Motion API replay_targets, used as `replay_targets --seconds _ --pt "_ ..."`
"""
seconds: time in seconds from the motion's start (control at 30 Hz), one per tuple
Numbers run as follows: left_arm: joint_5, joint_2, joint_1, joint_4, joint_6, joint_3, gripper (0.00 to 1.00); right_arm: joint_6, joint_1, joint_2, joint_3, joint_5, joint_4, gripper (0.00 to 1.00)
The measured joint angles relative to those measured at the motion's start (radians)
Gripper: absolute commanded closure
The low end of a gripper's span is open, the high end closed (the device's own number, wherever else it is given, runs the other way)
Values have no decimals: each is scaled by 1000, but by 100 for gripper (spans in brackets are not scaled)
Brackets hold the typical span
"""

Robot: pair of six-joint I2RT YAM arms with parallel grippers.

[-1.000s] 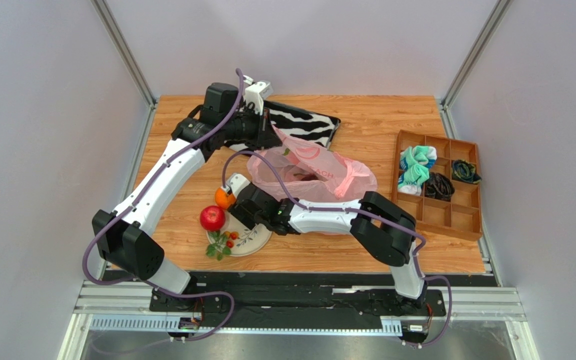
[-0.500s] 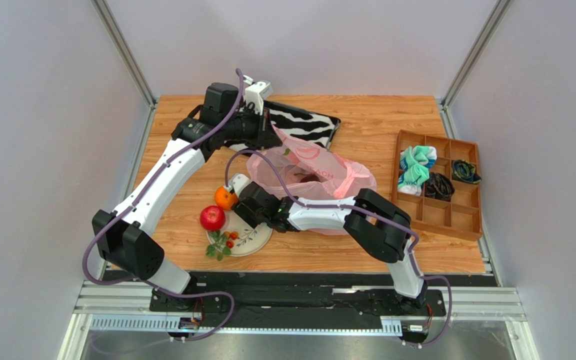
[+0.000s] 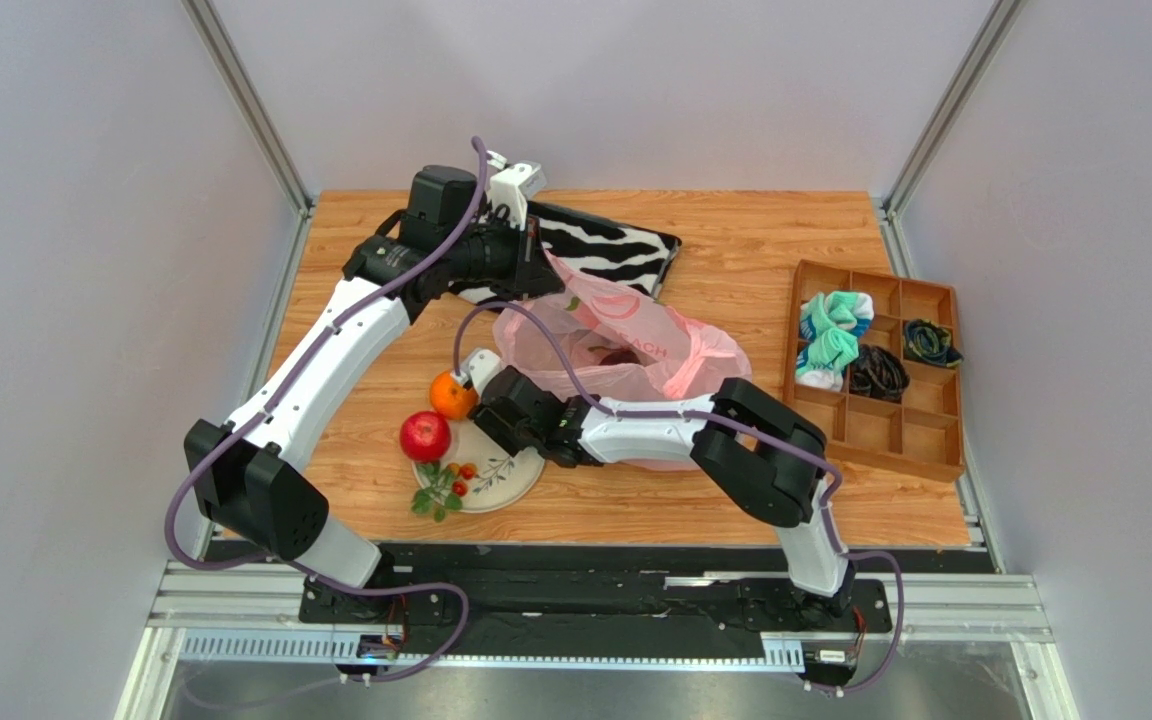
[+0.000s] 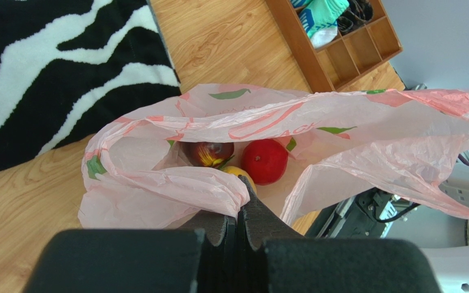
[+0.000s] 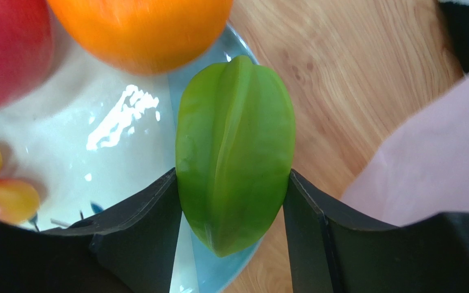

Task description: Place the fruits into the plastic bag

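Right gripper (image 5: 231, 183), lowered slightly above the plate (image 5: 114, 122) since a second ago, clamps the green ridged fruit (image 5: 235, 122); left gripper (image 4: 240, 198) pinches the plastic bag (image 4: 353, 140) open, so next: carry over its mouth and release.

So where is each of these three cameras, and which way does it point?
Top external: fixed above and behind, looking down on the table; the left arm and right arm show.
Left wrist: on the left arm, looking past its shut jaws, which pinch the pink bag, into its mouth.
Right wrist: on the right arm, looking down between jaws clamped on the green ridged fruit, above the edge of the plate.
Shared: top and right wrist both show the orange.
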Motion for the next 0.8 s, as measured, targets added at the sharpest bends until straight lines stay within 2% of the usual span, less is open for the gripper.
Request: replay_targets --seconds 0.23,0.5,0.67,0.8 --pt "0 0 0 0 0 0 100 0 26 -116 -127 2 -18 63" --pt "-1 0 0 0 0 0 100 0 156 -288 -227 -11 -32 65" --pt "-4 0 0 0 0 0 100 2 203 -450 -279 -21 -44 66" --pt "-11 0 0 -2 2 0 100 -7 197 -645 -324 -3 -74 65"
